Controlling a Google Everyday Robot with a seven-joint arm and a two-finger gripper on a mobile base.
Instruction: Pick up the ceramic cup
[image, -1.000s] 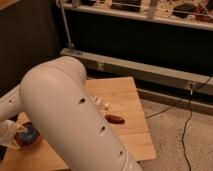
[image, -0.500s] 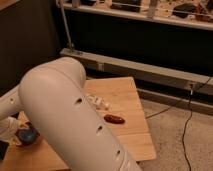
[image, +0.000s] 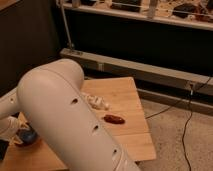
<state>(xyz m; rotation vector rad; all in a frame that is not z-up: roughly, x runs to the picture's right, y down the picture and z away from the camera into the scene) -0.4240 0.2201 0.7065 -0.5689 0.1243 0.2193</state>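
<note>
The arm (image: 60, 115) blocks the table's (image: 127, 90) left edge. The gripper (image: 16, 131) is by the cup (image: 29, 137) there, its state hard to make out. A brown piece (image: 114, 119) and a white wad (image: 98, 102) lie mid-table.

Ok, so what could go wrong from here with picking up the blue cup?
The arm covers part of the ceramic cup and the gripper beside it at the lower left, so a bad grip might go unnoticed. The cup seems close to the table edge; a nudge could tip it off.
</note>
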